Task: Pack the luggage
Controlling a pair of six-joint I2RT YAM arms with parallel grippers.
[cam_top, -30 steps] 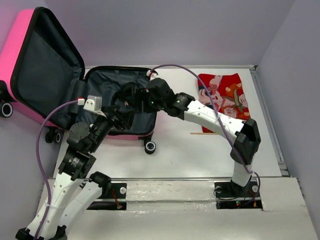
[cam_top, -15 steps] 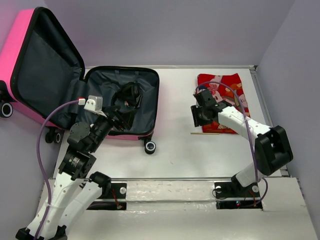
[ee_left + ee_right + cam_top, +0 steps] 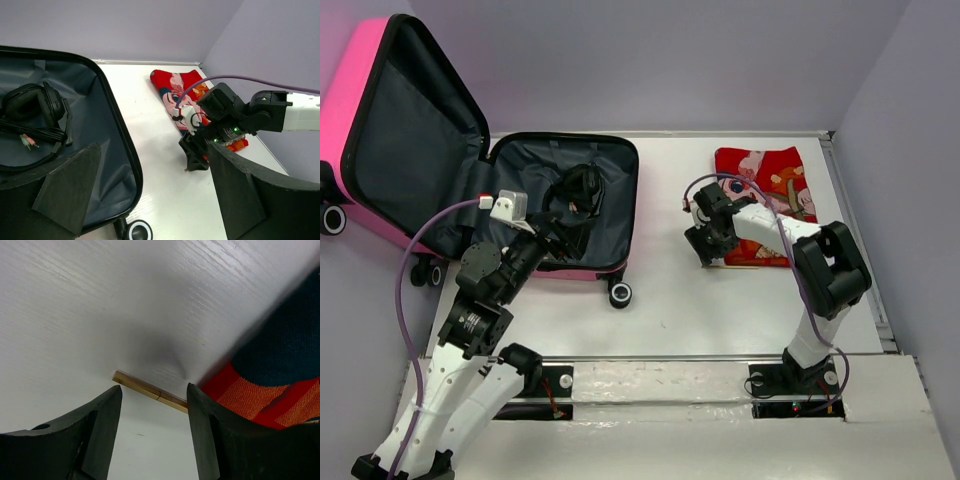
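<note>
open pink luggage (image 3: 612, 195) lies at the tabletop's (image 3: 670, 300) left, headset (image 3: 582, 187) inside. left hand (image 3: 557, 232) hovers released over its near edge. right hand (image 3: 706, 246), released, straddles a thin wooden stick (image 3: 150, 390) at the red cloth's (image 3: 770, 190) edge.

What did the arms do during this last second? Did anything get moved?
The right gripper swung from over the suitcase, away from the headphones lying inside, rightward to the table. It now stands open over a thin wooden stick beside the red cloth. The left gripper, open, the suitcase and the red cloth stayed put.
</note>
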